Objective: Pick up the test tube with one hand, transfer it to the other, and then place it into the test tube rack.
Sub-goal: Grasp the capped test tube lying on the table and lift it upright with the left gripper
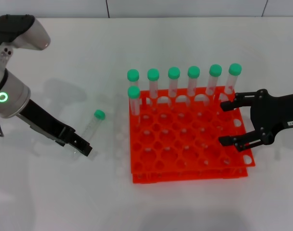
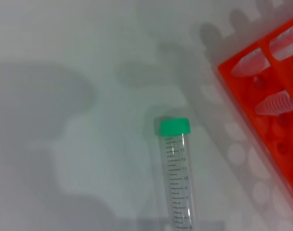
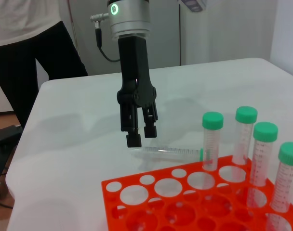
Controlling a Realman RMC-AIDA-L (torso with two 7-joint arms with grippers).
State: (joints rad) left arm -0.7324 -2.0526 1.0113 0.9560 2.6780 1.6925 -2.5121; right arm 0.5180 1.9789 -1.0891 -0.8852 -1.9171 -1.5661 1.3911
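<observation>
The test tube (image 1: 91, 127) lies flat on the white table left of the orange-red rack (image 1: 185, 177), its green cap (image 1: 99, 114) pointing away from me. My left gripper (image 1: 84, 149), unlabelled, hovers at the tube's tapered end, jaws open and holding nothing. The right wrist view shows it (image 3: 140, 137) just above the lying tube (image 3: 170, 153). The left wrist view shows the tube (image 2: 178, 178) on the table beside the rack (image 2: 262, 130). My right gripper (image 1: 223, 123), with the white label, is open and empty over the rack's right edge.
Several green-capped tubes (image 1: 174, 79) stand upright in the rack's far row and left column; they also show in the right wrist view (image 3: 212, 139). A person in dark trousers (image 3: 26, 62) stands beyond the table's far-left edge.
</observation>
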